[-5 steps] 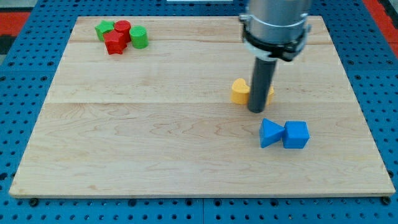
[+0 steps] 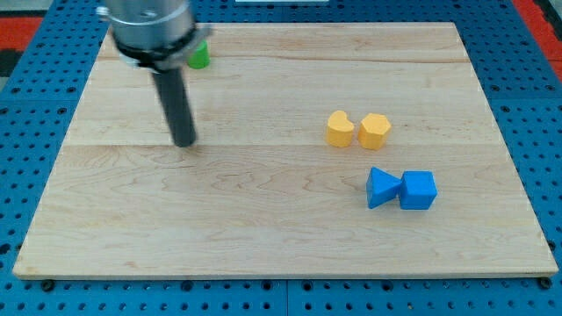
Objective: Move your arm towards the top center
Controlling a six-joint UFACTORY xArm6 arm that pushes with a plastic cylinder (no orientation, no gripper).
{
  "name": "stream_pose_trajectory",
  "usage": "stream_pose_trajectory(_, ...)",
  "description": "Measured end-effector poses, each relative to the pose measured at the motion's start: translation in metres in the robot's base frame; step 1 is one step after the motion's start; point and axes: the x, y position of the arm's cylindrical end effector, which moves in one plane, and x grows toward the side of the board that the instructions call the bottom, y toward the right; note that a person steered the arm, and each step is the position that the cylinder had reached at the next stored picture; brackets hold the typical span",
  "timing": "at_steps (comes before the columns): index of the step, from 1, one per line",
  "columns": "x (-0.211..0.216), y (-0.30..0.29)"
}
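A pale wooden board point(image 2: 263, 219) is lying on a blue pegboard surface point(image 2: 26, 175). Two yellow blocks are sitting side by side right of centre: a yellow heart-shaped block point(image 2: 340, 128) and a yellow hexagonal block point(image 2: 374, 131). Below them, a blue triangular block point(image 2: 381, 188) is touching a blue cube point(image 2: 418, 190). A green block point(image 2: 200, 57) is peeking out at the view's top left

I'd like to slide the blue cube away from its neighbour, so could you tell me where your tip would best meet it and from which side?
I can't grip, only push. The blue cube touches the blue triangular block on its left, so I'd probably press the middle of its bottom edge or its top edge. My tip is now far off towards the view's left.
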Motion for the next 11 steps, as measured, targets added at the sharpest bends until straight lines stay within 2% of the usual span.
stream_pose_trajectory(2,-0.061,-0.127)
stream_pose_trajectory(3,-0.111,-0.149)
stream_pose_trajectory(4,-0.12,-0.153)
stream_pose_trajectory(6,-0.194,-0.135)
stream_pose_trajectory(7,-0.229,-0.079)
stream_pose_trajectory(8,-0.238,-0.061)
stream_pose_trajectory(9,-0.229,-0.015)
stream_pose_trajectory(10,-0.227,0.006)
stream_pose_trajectory(11,-0.221,0.006)
